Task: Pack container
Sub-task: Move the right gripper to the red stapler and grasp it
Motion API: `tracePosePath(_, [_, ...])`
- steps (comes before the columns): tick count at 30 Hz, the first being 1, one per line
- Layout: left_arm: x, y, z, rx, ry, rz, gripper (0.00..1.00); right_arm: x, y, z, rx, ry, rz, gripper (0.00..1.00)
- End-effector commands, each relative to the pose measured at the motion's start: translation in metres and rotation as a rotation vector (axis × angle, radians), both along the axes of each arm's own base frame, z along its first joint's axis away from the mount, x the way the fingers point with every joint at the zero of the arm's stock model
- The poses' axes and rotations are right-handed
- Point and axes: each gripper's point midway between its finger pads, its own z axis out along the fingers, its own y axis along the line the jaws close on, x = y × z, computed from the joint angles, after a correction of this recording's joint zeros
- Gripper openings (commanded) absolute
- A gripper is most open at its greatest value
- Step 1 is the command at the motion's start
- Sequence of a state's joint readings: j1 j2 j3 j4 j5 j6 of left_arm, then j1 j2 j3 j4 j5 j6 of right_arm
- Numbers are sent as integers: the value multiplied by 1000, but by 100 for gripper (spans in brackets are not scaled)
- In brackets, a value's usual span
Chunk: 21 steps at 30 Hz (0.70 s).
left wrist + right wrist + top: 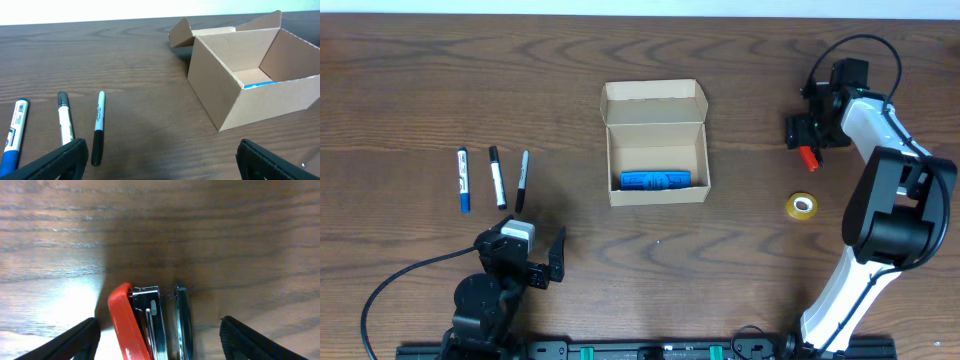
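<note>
The container [657, 195] is a tan cardboard box in the middle of the table, lid flap thrown back. A blue object [663, 180] lies inside; the left wrist view shows the box wall [227, 87] and a blue sliver [259, 84]. My right gripper [809, 138] is at the far right, over a red and chrome stapler [809, 157]. In the right wrist view the stapler [145, 327] lies between the fingers [75, 342] with gaps on both sides; the gripper [160, 340] is open. My left gripper [522, 245] is open and empty near the front left [160, 160].
Three markers lie side by side at the left: a blue-capped one [463, 180], a white one with a black cap [497, 178] and a black one [522, 180]. They lie just ahead of my left fingers [98, 127]. A yellow tape roll [802, 206] lies at the right.
</note>
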State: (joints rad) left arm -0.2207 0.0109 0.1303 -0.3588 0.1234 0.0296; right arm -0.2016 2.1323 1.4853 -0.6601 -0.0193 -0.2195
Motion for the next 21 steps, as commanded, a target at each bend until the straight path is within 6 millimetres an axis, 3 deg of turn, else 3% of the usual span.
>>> tracePosePath(1, [0, 2, -10, 5, 18, 10, 95, -6, -3, -11, -7, 32, -2, 75])
tracePosePath(13, [0, 2, -10, 5, 18, 10, 95, -6, -3, -11, -5, 31, -10, 47])
tracePosePath(21, [0, 2, -10, 5, 18, 10, 95, -6, -1, -11, 0, 31, -24, 22])
